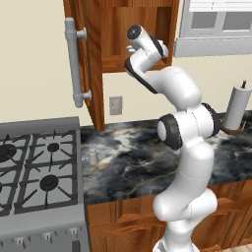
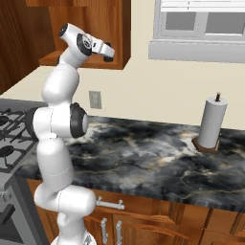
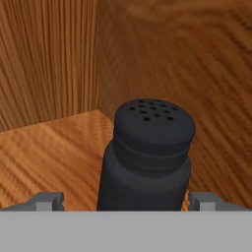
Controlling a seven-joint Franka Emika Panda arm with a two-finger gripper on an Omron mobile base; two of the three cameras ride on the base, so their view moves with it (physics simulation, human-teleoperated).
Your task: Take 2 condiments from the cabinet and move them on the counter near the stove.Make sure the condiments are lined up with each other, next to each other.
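Two shakers — one black (image 3: 147, 157), one grey (image 1: 92, 156) — one paper-towel roll (image 2: 212, 123).

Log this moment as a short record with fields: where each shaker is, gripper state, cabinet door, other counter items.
black shaker: upright on the cabinet floor, near its back corner, between the gripper's fingertips
grey shaker: upright on the counter, next to the stove
gripper: open, a fingertip on each side of the black shaker, not closed on it
cabinet door: open
other: paper-towel holder on the counter's right part
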